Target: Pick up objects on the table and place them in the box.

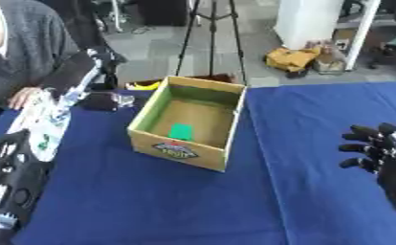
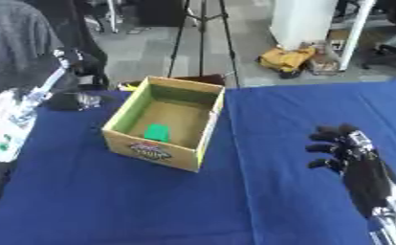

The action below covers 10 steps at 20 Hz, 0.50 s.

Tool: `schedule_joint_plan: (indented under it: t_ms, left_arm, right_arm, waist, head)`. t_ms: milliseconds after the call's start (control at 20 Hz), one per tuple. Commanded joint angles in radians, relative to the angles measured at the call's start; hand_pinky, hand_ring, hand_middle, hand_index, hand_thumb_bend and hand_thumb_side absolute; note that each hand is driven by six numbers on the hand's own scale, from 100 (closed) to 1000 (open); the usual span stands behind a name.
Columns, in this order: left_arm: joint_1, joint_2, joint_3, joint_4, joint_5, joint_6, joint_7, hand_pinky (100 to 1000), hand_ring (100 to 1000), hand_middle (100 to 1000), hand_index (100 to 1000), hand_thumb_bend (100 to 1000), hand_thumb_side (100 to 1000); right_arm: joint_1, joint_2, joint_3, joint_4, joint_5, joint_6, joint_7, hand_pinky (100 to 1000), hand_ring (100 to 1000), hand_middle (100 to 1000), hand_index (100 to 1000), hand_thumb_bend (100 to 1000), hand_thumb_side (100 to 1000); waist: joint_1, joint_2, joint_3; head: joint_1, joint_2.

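An open cardboard box (image 1: 221, 103) stands mid-table, with a small green thing (image 1: 181, 131) lying on its floor. At the table's left edge is my own tilted white left forearm (image 1: 44, 125) with a green mark, and the black hand at its far end is open and holds nothing. The forearm points up and away, left of the box and apart from it. Over bare cloth at the right, my right hand (image 2: 339, 146) hovers with relaxed fingers and holds nothing.
A black object (image 1: 99, 101) with a shiny piece (image 1: 124, 99) lies on the blue tablecloth (image 1: 302, 124) just to the left of the box. A person sits at the far left, one hand (image 1: 21, 98) near the table edge. A tripod and clutter stand beyond the table.
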State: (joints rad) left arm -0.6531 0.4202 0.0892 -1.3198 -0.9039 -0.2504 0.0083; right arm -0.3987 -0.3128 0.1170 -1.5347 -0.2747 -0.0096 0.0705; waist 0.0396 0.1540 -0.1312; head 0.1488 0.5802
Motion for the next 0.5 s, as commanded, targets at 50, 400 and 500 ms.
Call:
schedule_joint_plan:
  t_ms: [50, 400, 500]
  left_arm:
    - [0.042, -0.035, 0.016, -0.091, 0.056, 0.035, 0.055, 598, 591, 635, 773, 680, 914]
    - [0.220, -0.144, -0.007, -0.237, 0.165, 0.144, 0.111, 599, 594, 639, 771, 658, 995]
    - [0.268, -0.160, -0.020, -0.285, 0.195, 0.170, 0.109, 599, 596, 641, 772, 664, 1000]
  right_arm:
    - [-0.015, -0.013, -0.016, -0.029, -0.002, -0.004, -0.010, 565, 722, 722, 834, 100, 1000]
    - [-0.019, -0.011, -0.028, -0.036, -0.007, -0.006, -0.032, 564, 731, 735, 839, 100, 1000]
    - [-0.017, -0.008, -0.031, -0.035, -0.008, -0.007, -0.041, 563, 733, 738, 837, 100, 1000]
  waist:
    - [-0.005, -0.010, 0.005]
    - [-0.020, -0.011, 0.010]
    - [-0.021, -0.013, 0.008]
  head:
    - [-0.011, 0.002]
    - [-0.009, 0.008]
    - [-0.008, 0.012]
